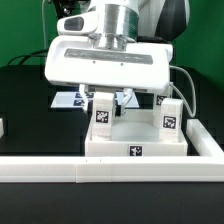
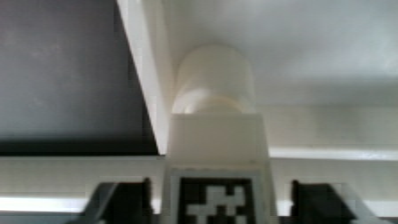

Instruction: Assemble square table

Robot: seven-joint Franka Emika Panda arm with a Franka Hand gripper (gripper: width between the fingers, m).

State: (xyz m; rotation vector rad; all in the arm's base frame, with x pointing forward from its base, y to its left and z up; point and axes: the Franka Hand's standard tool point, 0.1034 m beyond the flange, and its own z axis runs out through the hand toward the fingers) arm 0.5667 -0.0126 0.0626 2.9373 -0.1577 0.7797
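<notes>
The square table (image 1: 133, 143) lies upside down on the black bench (image 1: 25, 110), against the long white rail (image 1: 110, 170). Three legs stand up from it: one (image 1: 102, 111) under the claw (image 1: 107, 96), two (image 1: 170, 114) toward the exterior view's right. The claw straddles its leg (image 2: 217, 170); whether it pinches or has let go, I cannot tell. Best to check the leg is fully seated and upright, then lift straight up.

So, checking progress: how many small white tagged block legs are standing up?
3 legs: one below the gripper, two toward the exterior view's right, all on the white square plastic slab. More may hide behind the arm.
</notes>
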